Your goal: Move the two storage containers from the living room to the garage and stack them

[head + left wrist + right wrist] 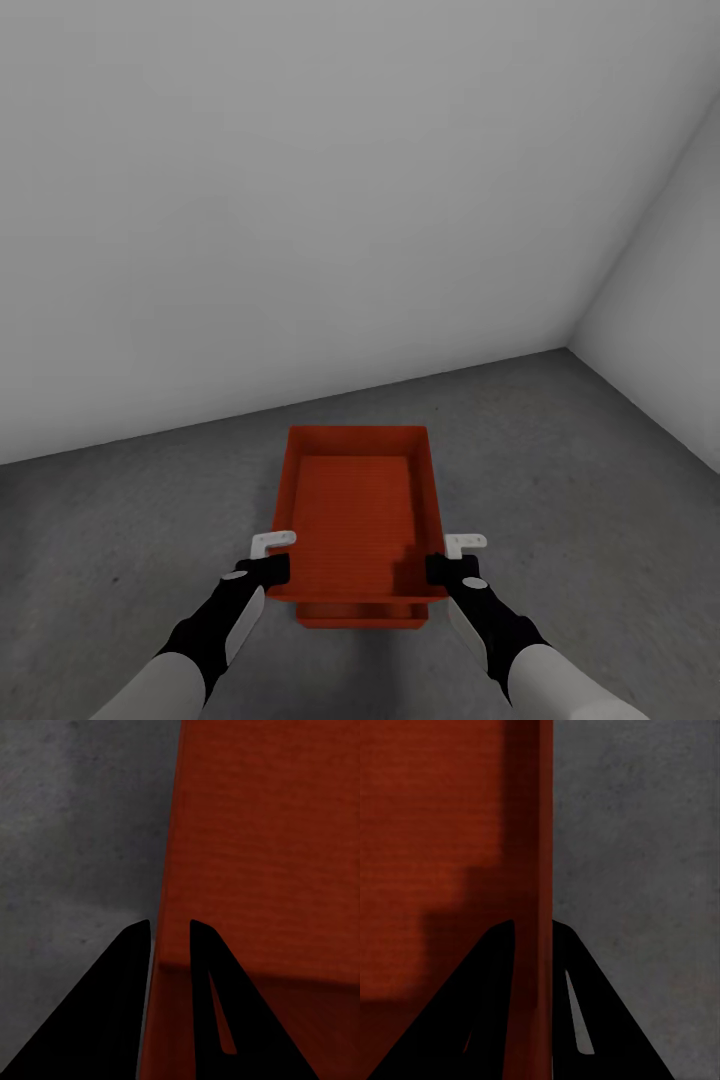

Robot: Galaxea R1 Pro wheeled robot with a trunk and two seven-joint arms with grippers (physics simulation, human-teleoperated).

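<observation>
We face a bare corner of the garage: white-grey walls point(300, 200) meeting the grey concrete floor point(120, 520). In front of us, in the head view, we hold the top bin point(358, 510), orange-red, by its two long walls near its near end. Under that near end a second bin point(360, 613) shows as an orange-red strip, and the top one sits over it; we cannot tell whether the two are touching or whether the lower one rests on the floor.

Our left gripper point(272, 568) pinches the top bin's left wall; in the left wrist view that gripper point(169, 934) has one black finger point(120, 1005) outside over the floor and the other inside over the ribbed bottom, with the wall point(165, 870) between them.

Our right gripper point(445, 570) pinches the right wall the same way; in the right wrist view its fingers point(487, 997) straddle the wall point(544, 832), pressed against it.
</observation>
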